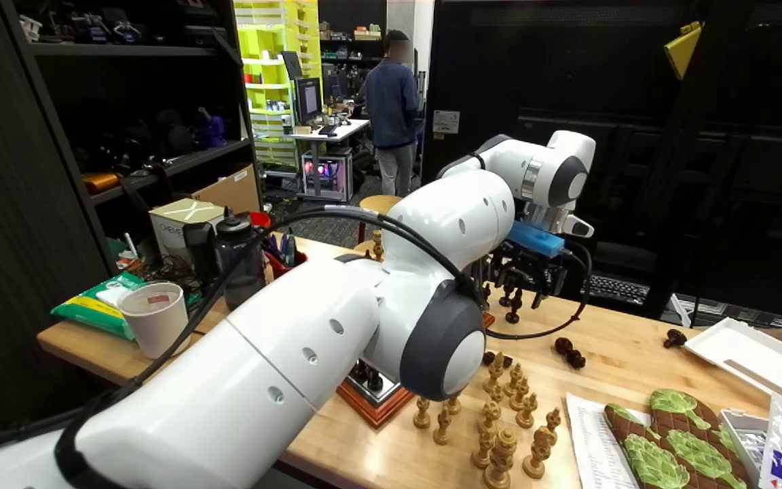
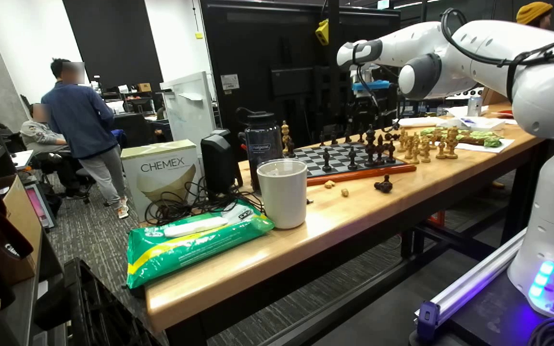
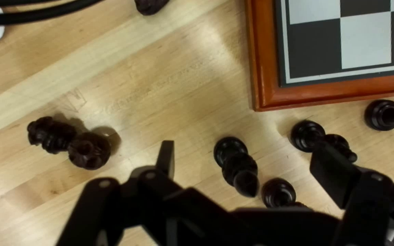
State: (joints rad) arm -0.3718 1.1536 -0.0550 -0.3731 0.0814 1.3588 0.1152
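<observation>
Black, wide-spread gripper (image 3: pixel 246 155) partly hides a dark chess piece (image 3: pixel 278 191).

Wooden table (image 2: pixel 334 206) | green packet (image 2: pixel 200 246) and white cup (image 2: pixel 282 197) side by side at one short end | from my console I see the chessboard (image 3: pixel 364 48) between the long edges, light chess pieces (image 1: pixel 491 413) clustered beside it | dark chess pieces (image 3: pixel 239 167) upright near the far edge
</observation>
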